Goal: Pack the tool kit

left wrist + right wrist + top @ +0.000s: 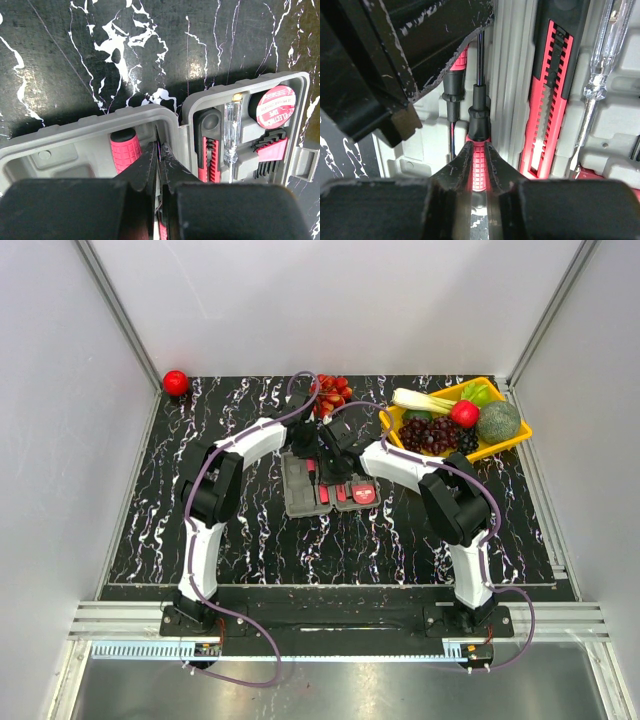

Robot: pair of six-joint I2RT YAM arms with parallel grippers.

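Note:
The grey tool kit case [298, 490] lies open mid-table, and both grippers meet over it. My right gripper [479, 150] is shut on the red ribbed handle of a screwdriver [479, 167] lying by the case's hinge ridge. My left gripper [161, 147] is shut, and the screwdriver's thin shaft shows as a fine line between its tips. In the right wrist view the shaft runs up under the left gripper's fingers [410, 50]. A red knife [212, 160], a clear-handled screwdriver [231, 135] and a round red tape roll [276, 106] sit in the moulded slots.
A second red handle [125, 150] rests in the case's other half. A yellow tray [505, 445] of fruit stands at the back right. A red ball [175, 382] lies at the back left corner, and red berries [333, 392] sit just behind the case.

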